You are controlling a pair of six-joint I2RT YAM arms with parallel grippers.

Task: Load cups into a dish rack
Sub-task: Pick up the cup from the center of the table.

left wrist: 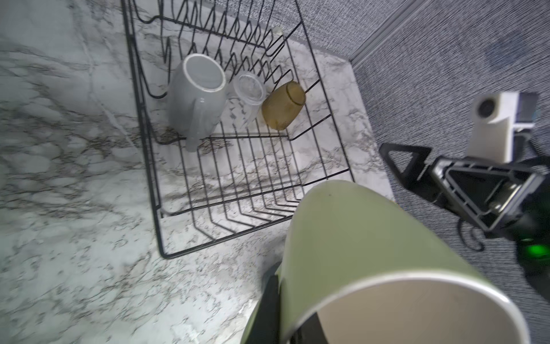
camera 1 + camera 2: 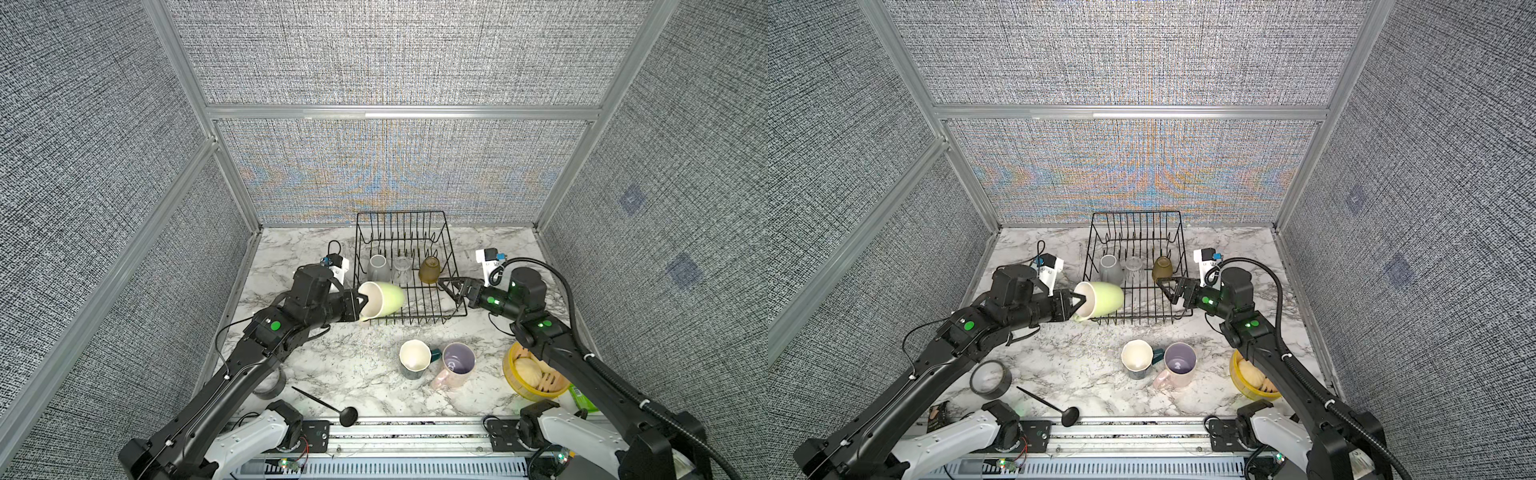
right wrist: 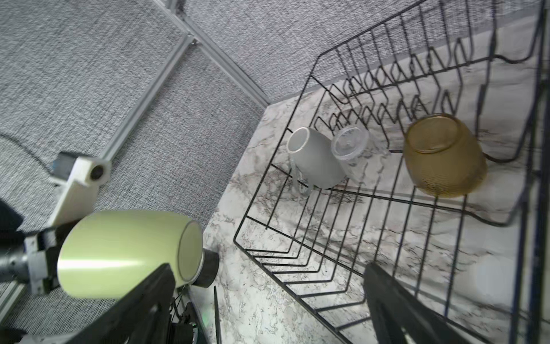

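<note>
Left hand clamps the yellow-green mug sideways by the dish rack's near corner; next, pass it to the right hand. Right hand gapes, empty

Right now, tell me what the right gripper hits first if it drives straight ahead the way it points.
Most likely the dish rack: the open right gripper sits at its side and aims in across the wires. The yellow-green mug lies beyond; depth is unclear.

Left tool grips a pale green mug near the dish rack, which holds a grey mug, glass and amber tumbler.
</note>
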